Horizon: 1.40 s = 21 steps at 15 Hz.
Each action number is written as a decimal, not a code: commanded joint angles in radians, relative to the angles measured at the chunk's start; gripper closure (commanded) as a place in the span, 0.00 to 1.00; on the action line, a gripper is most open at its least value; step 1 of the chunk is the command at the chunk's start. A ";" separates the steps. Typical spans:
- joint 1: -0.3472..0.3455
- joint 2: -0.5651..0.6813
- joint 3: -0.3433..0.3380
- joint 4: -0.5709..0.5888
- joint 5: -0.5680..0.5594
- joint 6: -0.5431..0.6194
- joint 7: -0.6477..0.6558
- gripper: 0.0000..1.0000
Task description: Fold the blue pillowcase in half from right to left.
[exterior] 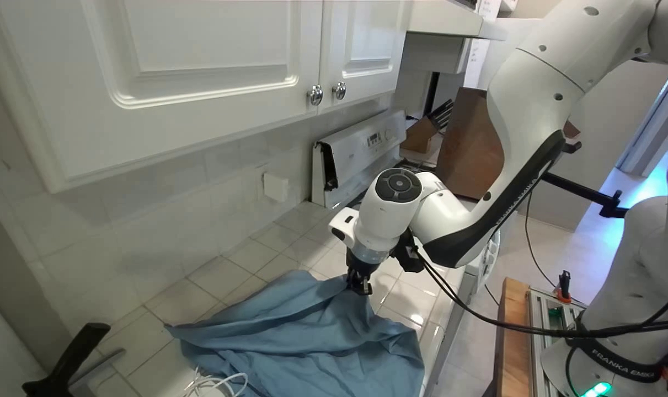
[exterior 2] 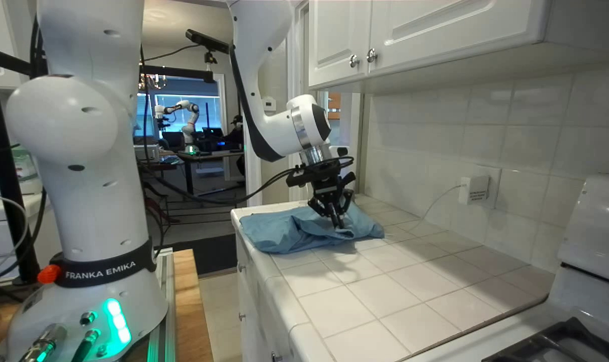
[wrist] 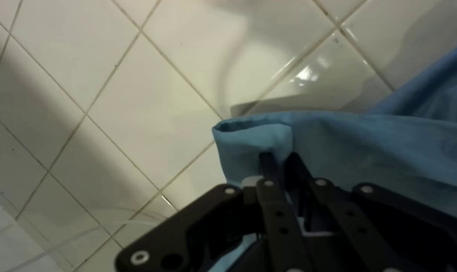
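Observation:
The blue pillowcase (exterior: 311,353) lies wrinkled and bunched on the tiled counter. In an exterior view (exterior 2: 279,234) it sits at the far end of the counter. My gripper (exterior: 360,288) is at the pillowcase's edge nearest the stove, pointing down. It also shows low over the cloth in an exterior view (exterior 2: 338,225). In the wrist view, the fingertips (wrist: 281,156) are close together with a pinched fold of cloth between them. A folded edge of the pillowcase (wrist: 247,141) stands up by the fingers, and the rest of the cloth (wrist: 383,151) stretches to the right.
The white tiled counter (exterior 2: 384,296) ends at a stove (exterior 2: 576,322). White cabinets (exterior: 212,66) hang above. A wall plug box (exterior 2: 474,189) has a thin cable. A coiled white cable (exterior: 218,383) and a black-handled object (exterior: 69,358) lie near the pillowcase.

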 commanded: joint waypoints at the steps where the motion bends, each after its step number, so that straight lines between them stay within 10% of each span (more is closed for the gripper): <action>1: 0.013 0.007 0.003 0.012 -0.015 0.004 0.032 1.00; 21: 0.293 -0.239 0.193 0.181 0.582 -0.525 -0.292 0.99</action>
